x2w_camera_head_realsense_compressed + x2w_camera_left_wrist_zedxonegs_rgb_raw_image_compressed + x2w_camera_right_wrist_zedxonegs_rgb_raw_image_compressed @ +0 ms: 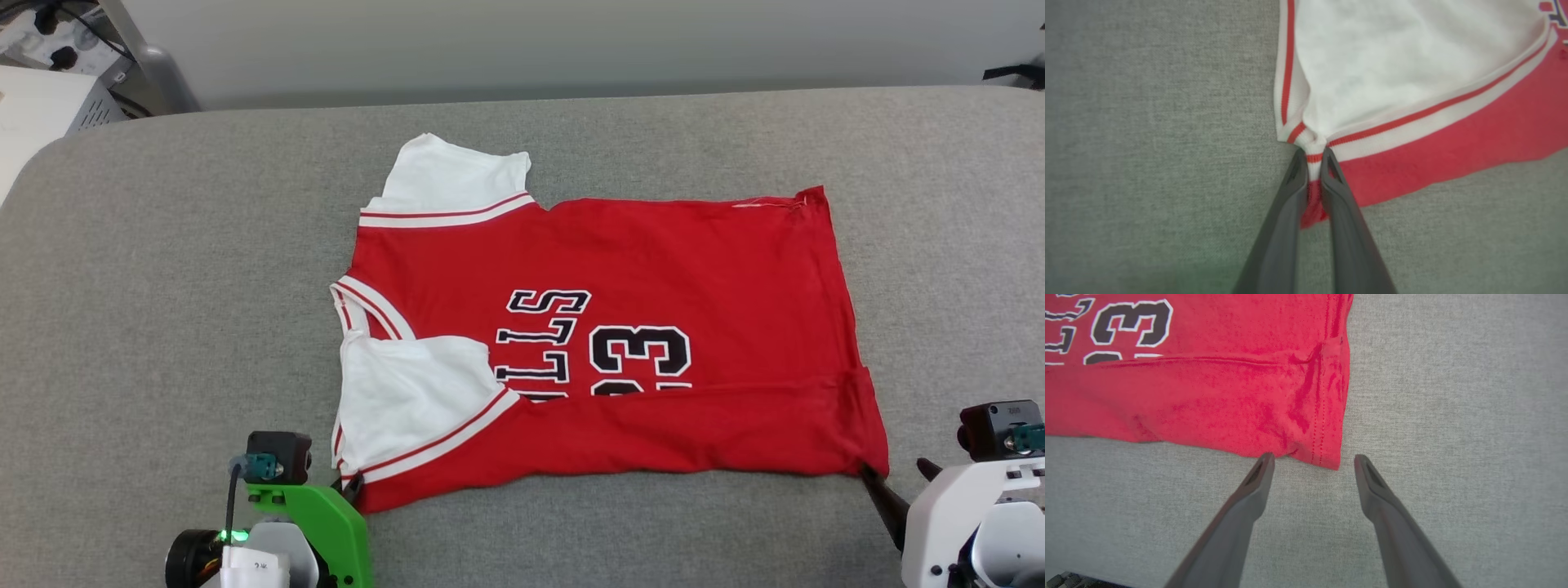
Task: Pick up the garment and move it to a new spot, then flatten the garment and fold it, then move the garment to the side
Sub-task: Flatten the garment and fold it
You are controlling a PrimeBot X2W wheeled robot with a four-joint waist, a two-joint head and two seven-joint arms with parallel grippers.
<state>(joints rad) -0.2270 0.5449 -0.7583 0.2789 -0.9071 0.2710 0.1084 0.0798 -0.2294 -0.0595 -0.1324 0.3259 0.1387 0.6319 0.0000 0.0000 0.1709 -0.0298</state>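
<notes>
The garment (620, 343), a red jersey with white short sleeves and black "23" print, lies spread on the grey cushion with its near edge folded over the print. My left gripper (1312, 157) is shut on the garment's (1412, 81) near-left corner, pinching the striped trim where the white sleeve meets the red cloth. In the head view that gripper (353, 486) sits at the garment's lower left corner. My right gripper (1312, 459) stands open just short of the garment's (1208, 396) near-right hem corner, the corner lying between its fingertips. It shows at the lower right (878, 482).
The wide grey padded surface (163, 286) stretches on all sides of the garment. Its far edge meets a pale wall. A white box and cables (49, 73) stand off the far left corner.
</notes>
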